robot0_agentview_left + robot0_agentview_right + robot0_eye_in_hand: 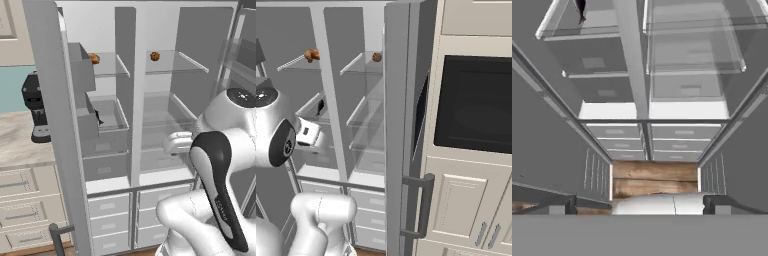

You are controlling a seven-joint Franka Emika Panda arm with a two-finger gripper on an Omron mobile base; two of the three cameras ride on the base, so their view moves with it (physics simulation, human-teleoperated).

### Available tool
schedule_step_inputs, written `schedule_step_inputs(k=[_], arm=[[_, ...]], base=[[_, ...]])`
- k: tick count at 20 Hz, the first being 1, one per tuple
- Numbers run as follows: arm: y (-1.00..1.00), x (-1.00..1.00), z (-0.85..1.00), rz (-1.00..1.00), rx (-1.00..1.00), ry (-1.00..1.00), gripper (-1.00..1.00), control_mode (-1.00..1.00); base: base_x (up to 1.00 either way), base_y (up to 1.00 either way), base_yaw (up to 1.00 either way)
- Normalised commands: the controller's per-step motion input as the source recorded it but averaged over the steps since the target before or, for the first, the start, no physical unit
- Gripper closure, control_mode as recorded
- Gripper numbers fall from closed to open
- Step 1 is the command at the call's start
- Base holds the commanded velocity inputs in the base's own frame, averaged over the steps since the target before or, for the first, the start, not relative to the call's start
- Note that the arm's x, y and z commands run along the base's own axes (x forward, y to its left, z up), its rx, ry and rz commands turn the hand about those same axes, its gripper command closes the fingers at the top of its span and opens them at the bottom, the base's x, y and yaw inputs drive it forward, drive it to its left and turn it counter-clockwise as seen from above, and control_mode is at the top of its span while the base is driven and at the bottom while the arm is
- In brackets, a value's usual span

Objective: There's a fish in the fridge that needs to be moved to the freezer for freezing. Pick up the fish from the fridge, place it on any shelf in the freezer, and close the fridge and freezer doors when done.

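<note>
The fish (98, 119) reads as a small, slender, dark shape, tapering at one end and much shorter than the shelf it sits on; its colour and outline are too small and blurred to make out further. It lies on the middle glass shelf of the freezer (107, 130), the narrower left compartment, near that shelf's left edge; in the hand view the frame's top edge cuts it off. The fridge (172, 100), the wider right compartment, carries a round brown food item (155, 56) on its top shelf, and a second brown item (93, 58) sits on the freezer's top shelf, partly hidden behind a door bin. Both doors stand open: the freezer door (50, 125) swings out at the near left and hides part of a black coffee machine (34, 107) on the desk (17, 140), while the fridge door (398, 125) is seen edge-on beside a dark wall oven (476, 105). The gripper (640, 204) hangs in front of the appliance's lower drawers, its jaws spread wide and gripping nothing, apart from the fish.
</note>
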Motion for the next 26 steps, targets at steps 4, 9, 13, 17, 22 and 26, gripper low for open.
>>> schedule_step_inputs(k=[4, 9, 13, 17, 22, 26], arm=[[-0.33, -0.28, 0.0, -0.06, -0.15, 0.34, -1.0, -1.0], [-0.02, 0.0, -0.17, -0.12, -0.15, 0.37, -1.0, -1.0], [-0.12, 0.0, -0.31, -0.04, 0.01, 0.06, -1.0, -1.0], [-0.15, 0.0, -0.14, 0.0, 0.08, 0.02, -1.0, -1.0], [-0.08, 0.0, -0.29, 0.0, 0.0, 0.03, -1.0, -1.0], [-0.04, 0.02, -0.19, 0.0, 0.0, 0.01, -1.0, -1.0]], base=[[0.0, 0.0, 0.0], [0.0, 0.0, 0.0], [0.0, 0.0, 0.0], [0.0, 0.0, 0.0], [0.0, 0.0, 0.0], [0.0, 0.0, 0.0]])
